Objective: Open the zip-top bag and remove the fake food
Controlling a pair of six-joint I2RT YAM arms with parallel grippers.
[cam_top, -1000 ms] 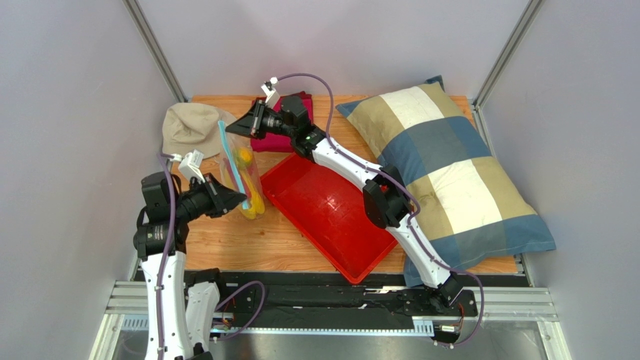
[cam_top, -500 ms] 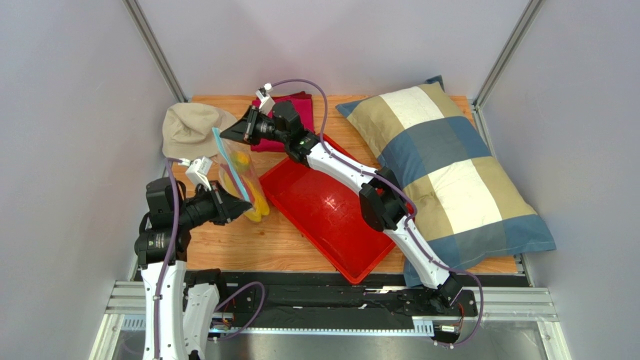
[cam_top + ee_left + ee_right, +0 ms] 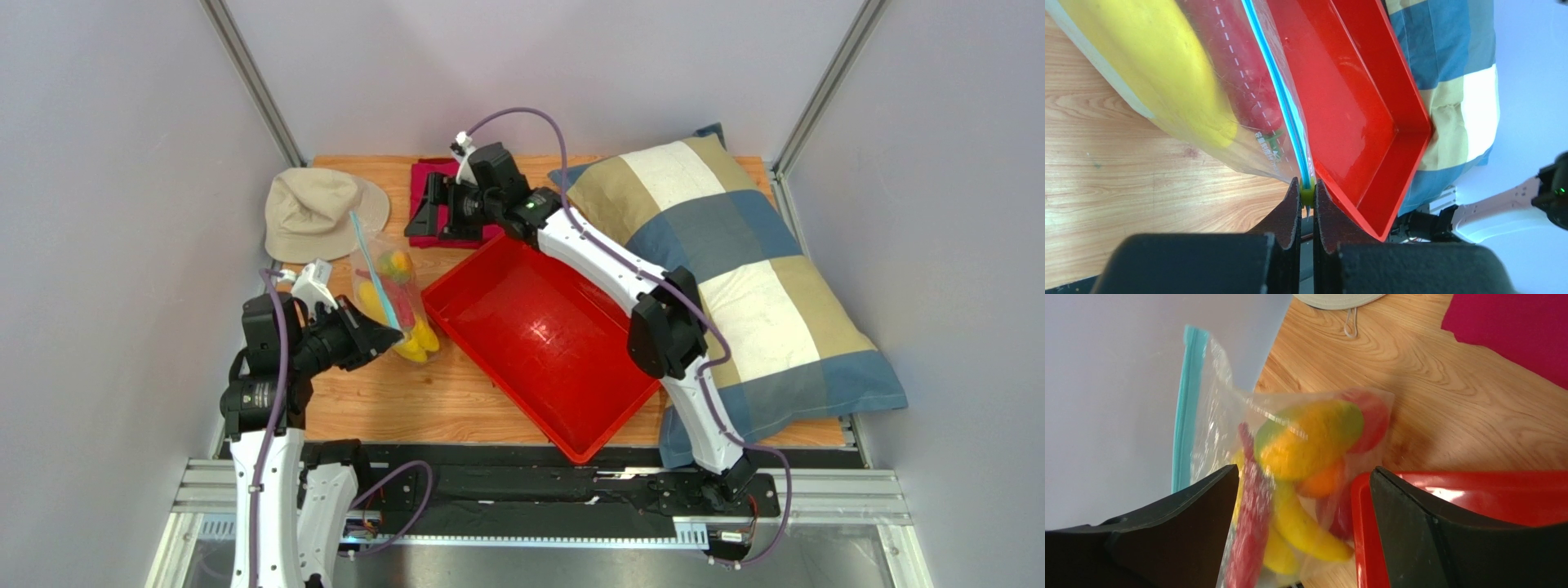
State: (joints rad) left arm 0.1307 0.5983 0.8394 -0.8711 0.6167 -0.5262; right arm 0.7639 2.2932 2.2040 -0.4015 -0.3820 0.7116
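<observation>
the left hand (image 3: 1306, 188) is pinched shut on the end of the teal zip strip of the zip-top bag (image 3: 383, 292). the bag is held up over the wooden counter (image 3: 393, 398), just beside the red tray (image 3: 540, 355) and near the beige hat (image 3: 313, 211). the fake food (image 3: 1309, 441) sits inside the bag: a mango, a banana, an orange and some red pieces. the right hand (image 3: 1303, 474) hangs near the bag with its fingers spread wide, gripping nothing, close to the magenta cloth (image 3: 1517, 331).
</observation>
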